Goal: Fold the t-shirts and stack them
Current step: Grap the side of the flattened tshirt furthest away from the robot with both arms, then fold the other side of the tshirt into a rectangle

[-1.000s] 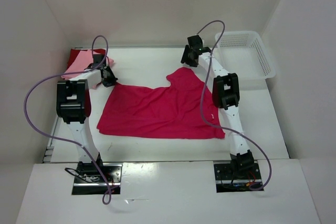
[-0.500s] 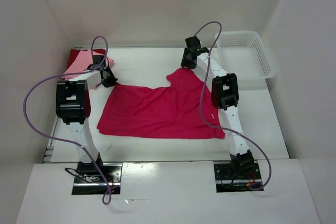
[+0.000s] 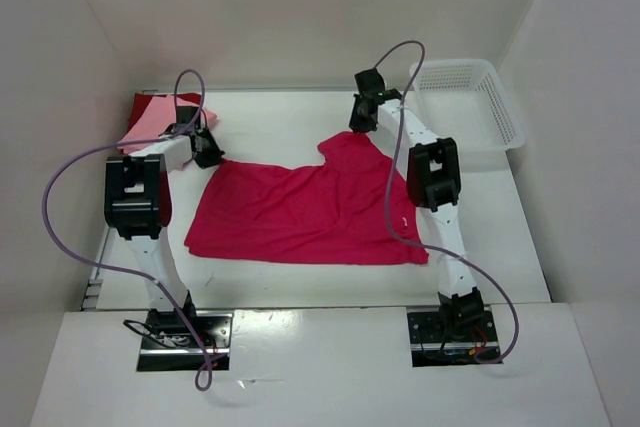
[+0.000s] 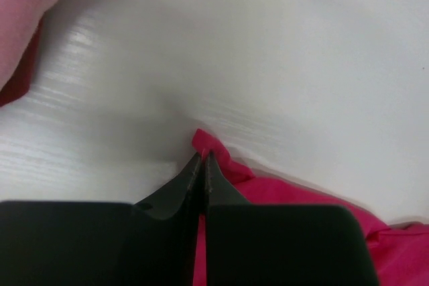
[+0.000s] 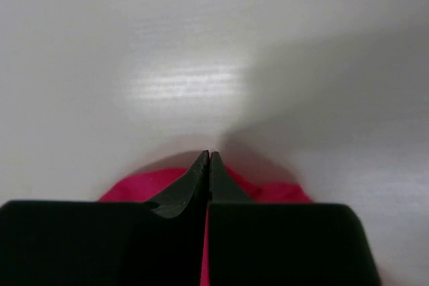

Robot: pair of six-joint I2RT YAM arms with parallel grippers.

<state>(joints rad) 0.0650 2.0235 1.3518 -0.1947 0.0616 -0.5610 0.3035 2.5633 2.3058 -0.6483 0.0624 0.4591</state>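
A bright crimson-magenta t-shirt (image 3: 300,212) lies spread across the middle of the table. My left gripper (image 3: 208,155) is shut on its far left corner (image 4: 209,144), where the cloth bunches at the fingertips. My right gripper (image 3: 362,123) is shut on the shirt's far right edge (image 5: 281,192), red cloth showing on both sides of the closed fingers. A light pink t-shirt (image 3: 150,127) lies folded on a dark red t-shirt (image 3: 150,102) at the far left corner; in the left wrist view the pink t-shirt (image 4: 20,11) fills the upper left.
A white lattice basket (image 3: 470,102) stands at the far right of the table. White walls close in on the left, back and right. Purple cables loop over both arms.
My right gripper has closed on the shirt's far right edge; it stood open a second ago. My left gripper stays pinched on the far left corner. The shirt has barely shifted.
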